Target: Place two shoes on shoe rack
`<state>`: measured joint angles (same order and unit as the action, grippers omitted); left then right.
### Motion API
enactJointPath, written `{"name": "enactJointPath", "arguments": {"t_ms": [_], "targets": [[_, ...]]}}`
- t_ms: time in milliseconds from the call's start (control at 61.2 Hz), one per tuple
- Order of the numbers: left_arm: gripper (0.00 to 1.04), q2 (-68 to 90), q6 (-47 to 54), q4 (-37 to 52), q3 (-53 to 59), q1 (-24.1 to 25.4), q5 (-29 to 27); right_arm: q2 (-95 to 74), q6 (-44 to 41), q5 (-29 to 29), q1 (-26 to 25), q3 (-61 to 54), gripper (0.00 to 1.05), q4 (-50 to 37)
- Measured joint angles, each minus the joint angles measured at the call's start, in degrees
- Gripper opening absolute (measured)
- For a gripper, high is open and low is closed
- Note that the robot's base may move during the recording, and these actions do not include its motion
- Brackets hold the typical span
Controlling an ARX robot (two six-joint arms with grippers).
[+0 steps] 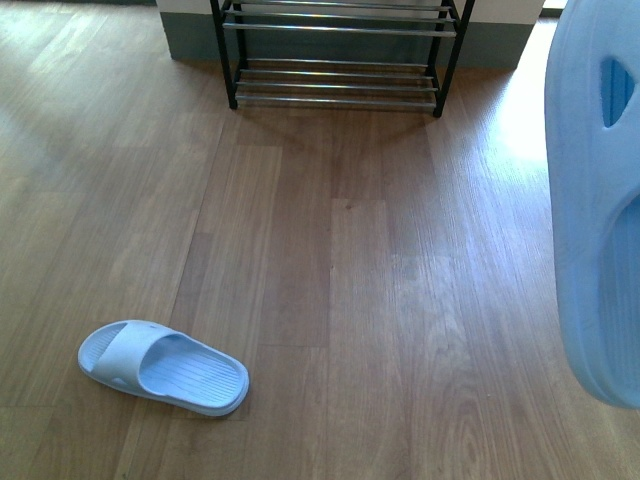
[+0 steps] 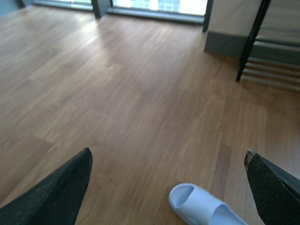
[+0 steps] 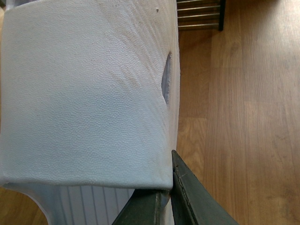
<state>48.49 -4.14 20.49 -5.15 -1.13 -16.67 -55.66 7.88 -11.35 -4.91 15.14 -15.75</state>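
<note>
Held sandal [image 3: 89, 103] is up off the floor [image 1: 400, 300], with our right hand [image 3: 171, 187] clamped tight on it. The other sandal [image 1: 165, 368] lies toward the floor's near left, just below our left hand [image 2: 168, 154], which is spread wide and empty. The shoe rack [image 1: 340, 30] at the floor's far edge holds neither, so we reckon both placements are left.

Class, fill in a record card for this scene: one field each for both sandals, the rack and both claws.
floor sandal: pale blue, lying flat on the wooden floor, front left
held sandal: pale blue, lifted off the floor, on the right
shoe rack: straight ahead by the far wall
left claw: open, holding nothing
right claw: shut on held sandal
</note>
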Motion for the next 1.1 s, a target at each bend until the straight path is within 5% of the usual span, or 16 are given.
{"name": "enactJointPath", "arguments": {"t_ms": [147,294,654,1095], "targets": [[0.95,34.38,-0.68,22.77,-5.64,0.35,1.97,0.0,0.0,0.02,0.0,0.0,0.01,0.0],[0.95,62.6,-1.44,31.74,-14.03,-0.26,1.97,0.0,0.0,0.02,0.0,0.0,0.01,0.0],[0.95,102.31,-4.2,27.15,-34.97,-6.82,5.55,0.0,0.0,0.0,0.0,0.0,0.01,0.0],[0.95,117.52,-9.6,20.81,-52.43,-10.78,1.07,0.0,0.02,0.02,0.0,0.0,0.01,0.0]]}}
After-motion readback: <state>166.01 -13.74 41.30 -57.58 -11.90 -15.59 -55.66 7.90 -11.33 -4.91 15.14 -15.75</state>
